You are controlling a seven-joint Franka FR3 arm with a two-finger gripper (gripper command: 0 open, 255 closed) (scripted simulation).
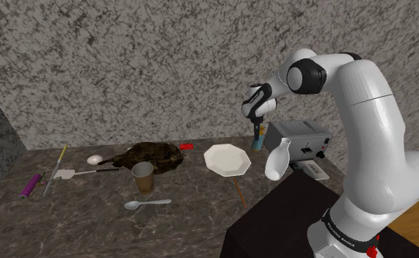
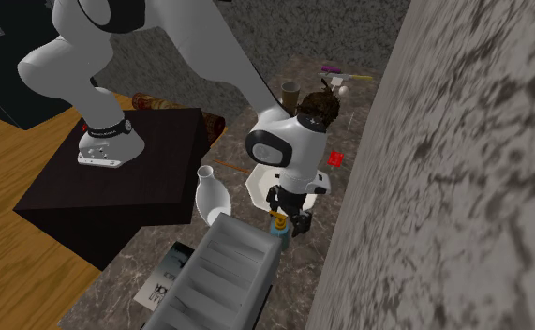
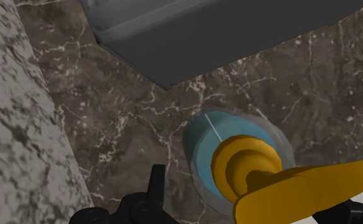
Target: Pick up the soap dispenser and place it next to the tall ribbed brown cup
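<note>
The soap dispenser (image 1: 257, 141), a blue body with an orange pump, stands on the dark marble counter beside the grey toaster (image 1: 297, 138). My gripper (image 1: 256, 123) hangs just above it, pointing down. In the wrist view the orange pump (image 3: 253, 170) and blue body (image 3: 202, 156) lie between my fingers, which stand apart; the one finger (image 3: 156, 186) is clear of the bottle. The second exterior view has the dispenser (image 2: 277, 225) under the gripper (image 2: 289, 216). The tall ribbed brown cup (image 1: 142, 177) stands farther toward the shoulder view's left, near the counter's middle.
A white plate (image 1: 227, 159) and a white vase (image 1: 278, 161) sit close to the dispenser. A dark brown lump (image 1: 149, 155), a red piece (image 1: 186, 146), a spoon (image 1: 145, 204) and a purple item (image 1: 31, 185) lie around the cup. The speckled wall (image 1: 164, 66) runs behind.
</note>
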